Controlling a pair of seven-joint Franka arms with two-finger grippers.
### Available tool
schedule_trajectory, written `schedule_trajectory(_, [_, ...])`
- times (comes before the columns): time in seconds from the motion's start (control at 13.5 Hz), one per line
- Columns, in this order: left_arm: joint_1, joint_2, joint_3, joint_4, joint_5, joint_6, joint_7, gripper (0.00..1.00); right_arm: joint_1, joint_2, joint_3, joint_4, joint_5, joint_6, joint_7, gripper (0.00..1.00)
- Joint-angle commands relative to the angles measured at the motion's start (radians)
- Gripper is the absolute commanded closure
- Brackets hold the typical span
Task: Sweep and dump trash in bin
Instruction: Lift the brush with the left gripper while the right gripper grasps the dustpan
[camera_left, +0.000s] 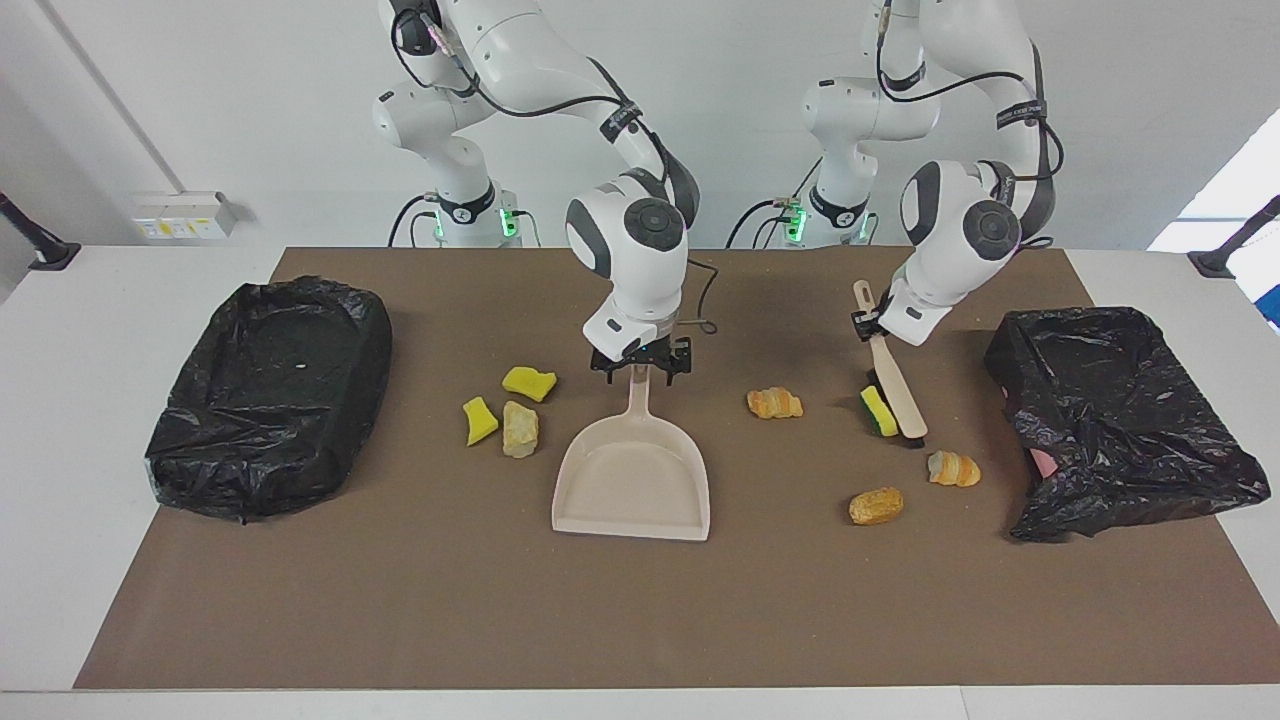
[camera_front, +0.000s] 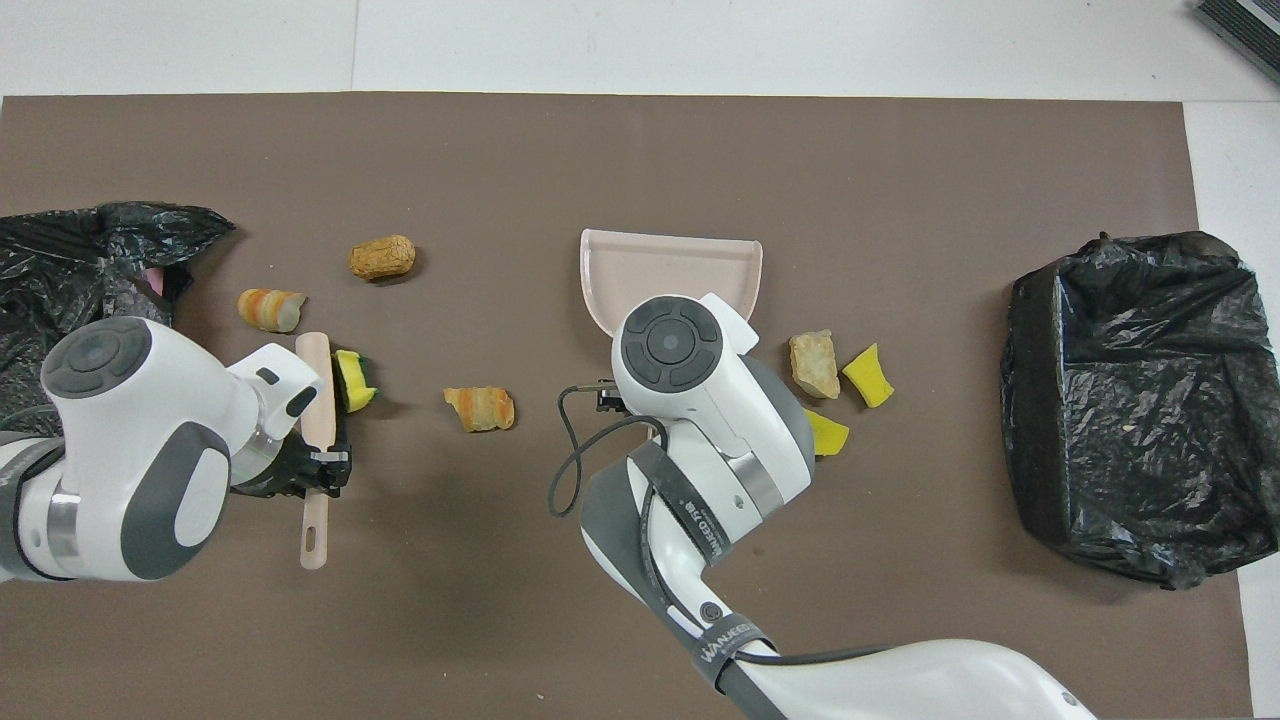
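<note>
Facing view: dustpan holds nothing; left pincer pinching brush, right pincer spread.

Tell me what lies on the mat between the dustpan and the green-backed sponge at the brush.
One scrap: the orange-brown bread lump lies between the dustpan and the green-backed sponge, which sits against the brush. The rest is bare mat. Both views show it.

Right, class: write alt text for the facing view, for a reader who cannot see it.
The left gripper holds a brush against a green-backed yellow sponge, while the right gripper sits open at the handle of the dustpan. Six other scraps lie on the brown mat, between two black-lined bins.
</note>
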Motion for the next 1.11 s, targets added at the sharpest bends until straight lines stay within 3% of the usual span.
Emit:
schedule_trajectory(0.0, [-0.104, 0.004, 0.012, 0.005, -0.032, 0.025, 0.051, 1.00, -0.011, -0.032, 0.003, -0.036, 0.023, 0.006, -0.025, 0.53])
schedule_trajectory(0.07, [-0.123, 0.004, 0.010, 0.014, -0.034, 0.019, 0.052, 1.00, -0.013, -0.033, 0.003, -0.032, 0.024, -0.006, -0.023, 0.81])
schedule_trajectory(0.15, [-0.130, 0.015, 0.010, 0.043, -0.034, 0.005, 0.050, 1.00, -0.013, -0.036, 0.003, -0.029, 0.024, -0.019, -0.023, 1.00])
schedule_trajectory(0.37, [-0.108, 0.079, 0.020, 0.204, -0.037, -0.108, 0.048, 1.00, -0.014, -0.062, 0.003, -0.030, 0.023, -0.022, -0.083, 1.00])
schedule_trajectory(0.52, [-0.062, 0.135, 0.021, 0.299, -0.025, -0.135, 0.047, 1.00, -0.039, -0.137, 0.000, -0.042, 0.023, -0.083, -0.297, 1.00])
schedule_trajectory(0.67, [-0.011, 0.161, 0.021, 0.330, 0.018, -0.115, 0.051, 1.00, -0.086, -0.209, 0.000, -0.058, 0.017, -0.169, -0.528, 1.00])
schedule_trajectory(1.04, [0.185, 0.187, 0.023, 0.329, 0.084, 0.001, 0.217, 1.00, -0.165, -0.306, -0.001, -0.177, -0.008, -0.148, -1.160, 1.00])
